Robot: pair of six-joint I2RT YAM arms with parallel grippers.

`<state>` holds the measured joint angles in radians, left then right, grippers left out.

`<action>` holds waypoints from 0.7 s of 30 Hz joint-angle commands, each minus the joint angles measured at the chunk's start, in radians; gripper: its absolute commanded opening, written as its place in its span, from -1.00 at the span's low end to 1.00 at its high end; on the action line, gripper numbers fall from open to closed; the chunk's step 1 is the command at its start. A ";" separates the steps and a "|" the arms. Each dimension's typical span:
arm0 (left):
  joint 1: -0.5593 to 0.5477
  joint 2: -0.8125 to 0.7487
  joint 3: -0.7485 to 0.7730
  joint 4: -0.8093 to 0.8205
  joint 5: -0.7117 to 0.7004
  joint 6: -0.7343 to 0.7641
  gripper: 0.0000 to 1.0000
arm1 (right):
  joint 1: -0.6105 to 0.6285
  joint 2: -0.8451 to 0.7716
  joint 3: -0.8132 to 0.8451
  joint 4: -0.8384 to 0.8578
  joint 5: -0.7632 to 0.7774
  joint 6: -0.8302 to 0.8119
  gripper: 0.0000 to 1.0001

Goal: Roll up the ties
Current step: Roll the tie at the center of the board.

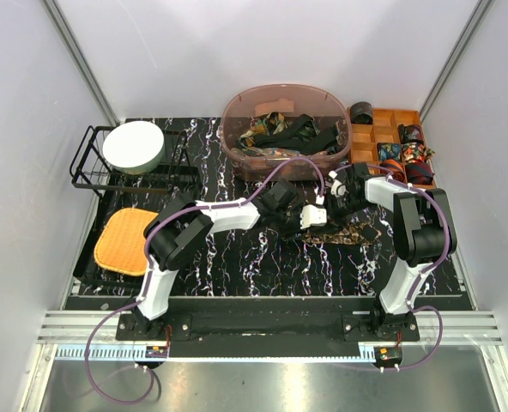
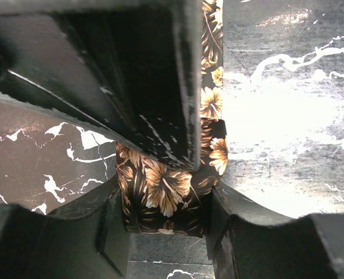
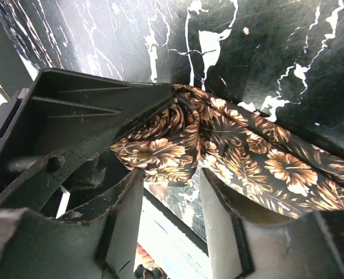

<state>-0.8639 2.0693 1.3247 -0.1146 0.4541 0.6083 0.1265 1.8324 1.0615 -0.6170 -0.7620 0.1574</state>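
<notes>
Top external view, from the left: a wire rack (image 1: 89, 167) with a white bowl (image 1: 134, 148) and an orange mat (image 1: 127, 240) sit at the left edge, well apart from the work. Both my grippers meet at the middle of the marble table (image 1: 237, 257). Behind them stands a pink tub (image 1: 237, 129) of loose ties, and at the upper right a wooden organiser (image 1: 381, 137) holds rolled ones.

My left gripper (image 1: 301, 221) comes in from the left. In the left wrist view its two fingers (image 2: 111, 232) press on either side of the brown floral tie (image 2: 163, 192), so I judge it clamped on the bunched end. From there the strip runs up the frame, partly hidden by a dark body crossing from the upper left.

My right gripper (image 1: 333, 203) sits just beside it. In the right wrist view the fabric's folded end lies at the tips of the fingers (image 3: 218, 221), but I cannot tell whether they pinch it or only touch it.

From above, the tie's long axis runs left to right. Its free length trails rightward from my fingers, in front of the right arm's base. I judge the roll must travel that way, and my right arm is nearer the loose length.
</notes>
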 commanded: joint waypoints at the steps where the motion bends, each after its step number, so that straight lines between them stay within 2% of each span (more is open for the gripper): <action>1: -0.012 0.087 -0.090 -0.293 -0.100 0.048 -0.82 | -0.008 -0.015 0.025 0.033 0.017 -0.006 0.00; 4: -0.015 0.084 -0.090 -0.301 -0.086 0.054 -0.82 | -0.007 0.002 0.025 0.042 0.004 0.001 -0.01; 8: -0.021 0.089 -0.081 -0.319 -0.066 0.065 -0.82 | -0.005 0.011 0.000 0.068 -0.016 0.013 -0.16; 9: -0.021 0.087 -0.078 -0.321 -0.058 0.070 -0.81 | -0.007 0.014 -0.001 0.072 -0.014 0.013 -0.33; 11: -0.021 0.091 -0.073 -0.329 -0.046 0.074 -0.78 | -0.007 0.028 -0.005 0.076 -0.002 0.005 -0.53; 12: -0.020 0.092 -0.067 -0.330 -0.045 0.071 -0.75 | -0.005 0.033 -0.005 0.074 0.007 -0.002 -0.85; 13: -0.021 0.094 -0.062 -0.330 -0.040 0.067 -0.72 | -0.007 0.045 -0.005 0.063 0.016 -0.009 -0.99; 17: -0.017 0.098 -0.055 -0.318 -0.020 0.053 -0.47 | -0.007 0.064 0.005 0.031 0.102 -0.022 -1.00; 20: -0.012 0.113 -0.030 -0.326 -0.003 0.050 -0.52 | -0.008 0.073 0.020 0.017 0.122 -0.022 -1.00; 21: -0.011 0.123 -0.025 -0.332 -0.003 0.050 -0.56 | -0.011 0.074 0.023 0.016 0.081 -0.030 -0.89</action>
<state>-0.8692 2.0720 1.3460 -0.1646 0.4679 0.6510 0.1234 1.8980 1.0599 -0.5911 -0.6922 0.1539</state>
